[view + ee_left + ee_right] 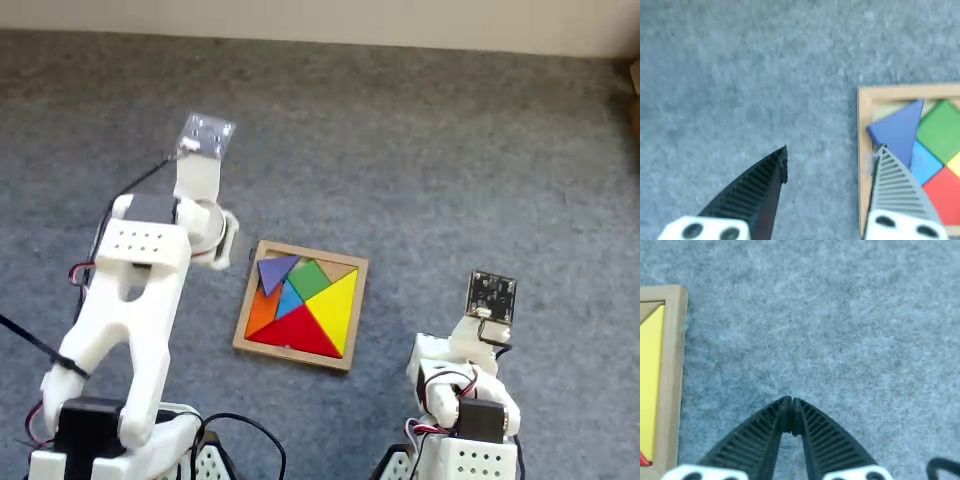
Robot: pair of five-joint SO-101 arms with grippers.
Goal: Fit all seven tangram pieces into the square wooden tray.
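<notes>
Left of frame, high view: my left gripper (832,149) stands wide open and holds nothing, just beside the upper-left corner of the tray (246,310). In the left wrist view its dark finger is over grey carpet (450,130) and its pale finger crosses the tray's rim, its tip touching or just above the blue-violet triangle (274,270).

Centre: the tray, one in number, is square and turned slightly clockwise, so it offers no long axis. The deciding relation is that the blue-violet triangle lies to the right of my left gripper, in the tray's upper-left corner. It looks askew, one tip pointing toward the frame's upper right.

Pieces counted in the tray, one of each:
- orange piece (261,312)
- blue-violet triangle
- light blue piece (288,299)
- red triangle (298,328)
- green piece (311,279)
- yellow triangle (337,300)

That makes six. A tan patch at the tray's upper right may be bare floor or a seventh piece; I cannot tell.

Right of frame: my right gripper (791,402) is pressed closed on nothing, over carpet, well apart from the tray. My left arm is the nearer.
</notes>
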